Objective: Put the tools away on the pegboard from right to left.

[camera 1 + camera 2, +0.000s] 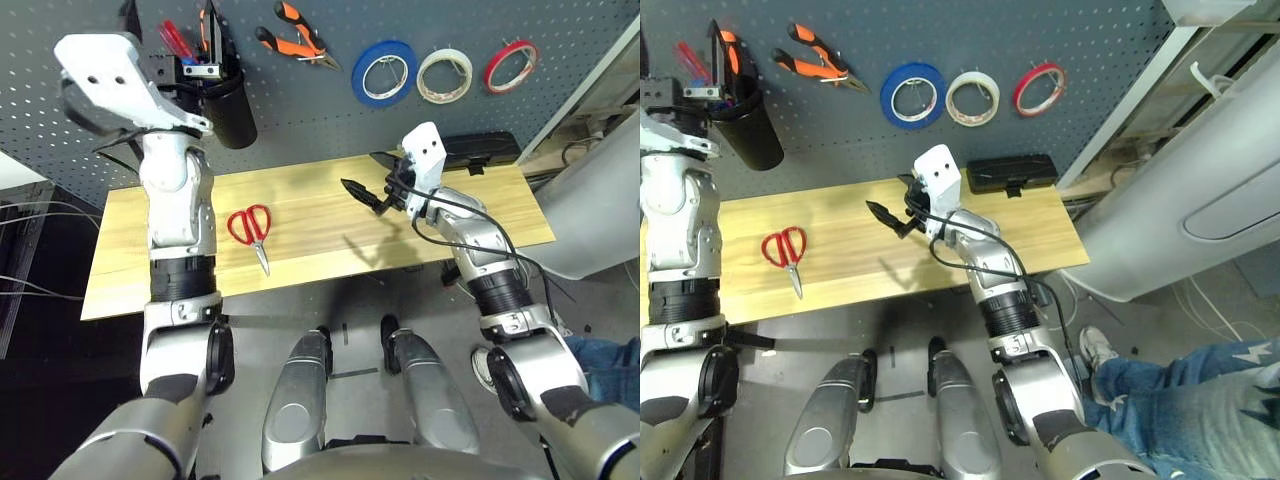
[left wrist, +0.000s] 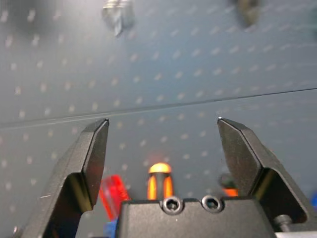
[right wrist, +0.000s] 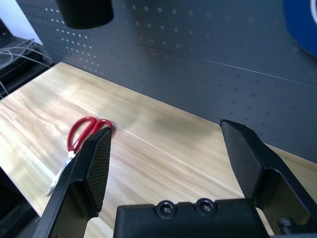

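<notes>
Pegboard (image 1: 300,110) stands behind the table (image 1: 310,225). On the board, robot's right to left: three tape rings in a row (image 1: 445,72), then pliers (image 1: 298,42), then the cup (image 1: 228,105) holding what look like several handles, hard to separate. Scissors (image 1: 252,232) lie flat on the table's left half. A flat case (image 1: 1012,172) sits at the table's back right edge against the board.

Workshop / robot test lab. Dark grey pegboard (image 1: 420,25) w/ hooks holds pliers (image 1: 297,33), tape rings (image 1: 445,75) & a black cup (image 1: 228,105). Wood tabletop (image 1: 320,215) below, loose cables (image 1: 30,215) at side.
</notes>
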